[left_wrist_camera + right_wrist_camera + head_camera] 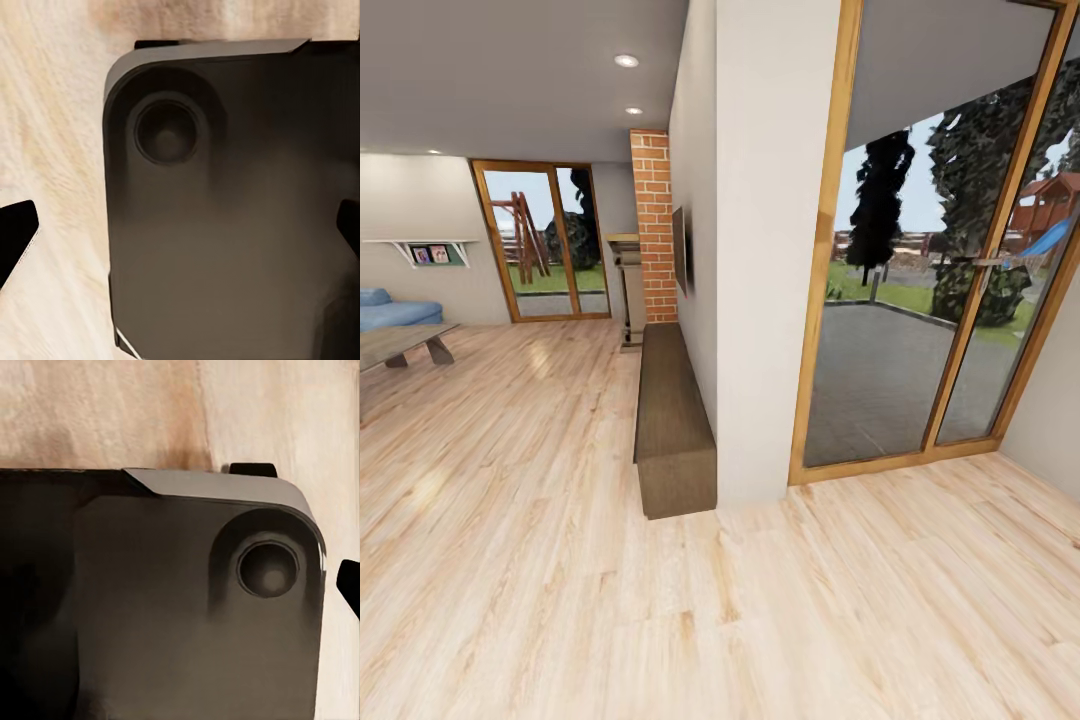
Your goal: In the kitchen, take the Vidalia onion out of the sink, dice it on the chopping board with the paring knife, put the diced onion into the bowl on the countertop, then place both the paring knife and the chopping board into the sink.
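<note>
The onion, sink, chopping board, paring knife, bowl and countertop are all out of view; the head view looks into a living room. In the left wrist view my left gripper (180,232) is open, its dark fingertips (16,238) far apart at the picture's edges, with nothing between them. Behind it lies the robot's own dark base (225,225) over pale wood floor. In the right wrist view my right gripper (180,592) also stands open and empty, one fingertip (349,585) showing at the edge over the same dark base (150,607).
Pale wood floor (560,600) stretches ahead. A white wall end (760,250) stands in the middle with a long dark wooden bench (675,430) along its left side. A wood-framed glass door (920,300) is at the right. Brick column (653,220), blue sofa (395,310) and low table (400,345) stand further left.
</note>
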